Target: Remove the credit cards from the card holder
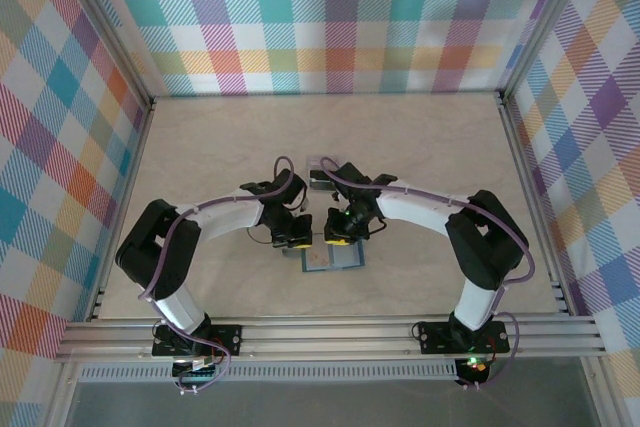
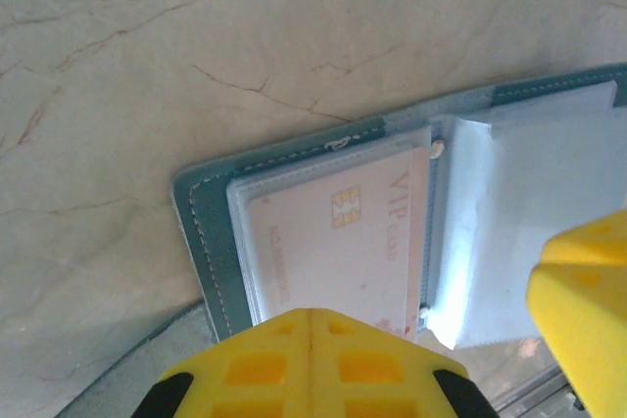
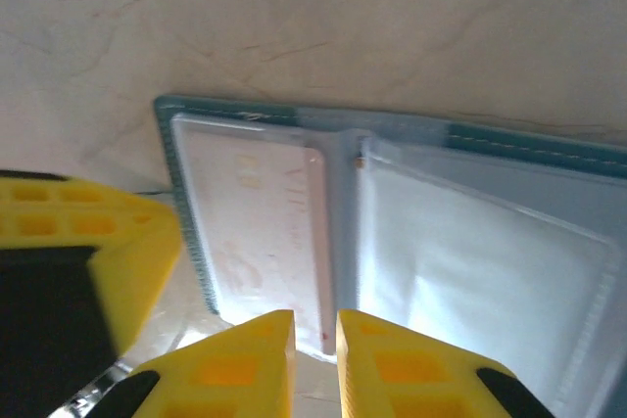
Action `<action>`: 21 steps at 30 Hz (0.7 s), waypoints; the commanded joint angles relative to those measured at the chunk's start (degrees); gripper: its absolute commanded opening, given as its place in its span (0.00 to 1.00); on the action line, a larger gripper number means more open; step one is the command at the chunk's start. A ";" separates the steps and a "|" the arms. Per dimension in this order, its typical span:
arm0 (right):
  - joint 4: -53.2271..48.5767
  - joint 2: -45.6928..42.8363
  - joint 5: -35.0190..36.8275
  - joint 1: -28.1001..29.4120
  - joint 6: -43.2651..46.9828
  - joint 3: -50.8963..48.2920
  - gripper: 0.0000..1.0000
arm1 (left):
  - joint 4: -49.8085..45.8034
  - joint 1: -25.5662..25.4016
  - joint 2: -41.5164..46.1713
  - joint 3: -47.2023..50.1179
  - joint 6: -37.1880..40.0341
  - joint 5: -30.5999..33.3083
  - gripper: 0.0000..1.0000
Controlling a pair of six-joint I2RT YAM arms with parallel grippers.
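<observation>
The teal card holder (image 1: 345, 260) lies open and flat on the table between both arms. A pale pink credit card (image 2: 333, 232) with a gold chip sits in the clear sleeve of its left panel (image 2: 201, 212). My left gripper (image 2: 311, 312) is shut, its tips at the holder's left edge. My right gripper (image 3: 315, 325) hovers at the holder's (image 3: 490, 139) spine with its jaws a narrow gap apart. The card's (image 3: 255, 212) inner edge runs into that gap. The right panel's sleeve looks empty.
A small light grey card with a dark band (image 1: 322, 173) lies on the table just beyond the right wrist. Checked walls enclose the table on three sides, and a metal rail (image 1: 320, 332) runs along the near edge.
</observation>
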State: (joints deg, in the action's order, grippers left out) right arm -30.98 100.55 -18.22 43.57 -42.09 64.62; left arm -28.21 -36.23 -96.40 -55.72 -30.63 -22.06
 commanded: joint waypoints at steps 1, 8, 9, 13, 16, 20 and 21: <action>4.89 1.50 -5.95 -0.07 -2.29 -0.72 0.20 | 0.25 -0.15 -1.20 0.94 -0.37 -0.66 0.02; 7.69 5.27 -7.33 -0.33 -2.91 -1.25 0.20 | -1.11 -0.16 -1.50 1.60 0.70 0.66 0.01; 7.57 5.69 -7.29 -0.33 -2.85 -1.25 0.20 | -1.23 -0.15 -1.51 1.67 0.85 0.76 0.01; 6.28 6.55 -4.99 -0.33 -1.95 -1.51 0.20 | -2.07 -0.16 -1.43 1.60 1.25 1.31 0.01; 5.22 7.19 -3.38 -0.41 -1.26 -1.58 0.20 | -2.53 -0.15 -1.67 1.58 1.62 1.84 0.01; 3.10 7.23 -0.61 -0.42 -0.54 -1.51 0.20 | -2.90 -0.16 -1.87 1.66 1.97 2.55 0.01; 2.68 7.07 -0.14 -0.44 -0.38 -1.51 0.21 | -2.99 -0.16 -1.95 1.60 1.96 2.62 0.01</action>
State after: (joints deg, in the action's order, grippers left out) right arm -24.95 107.00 -22.02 43.46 -43.92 63.72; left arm -28.93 -36.23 -97.27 -54.65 -30.09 -20.43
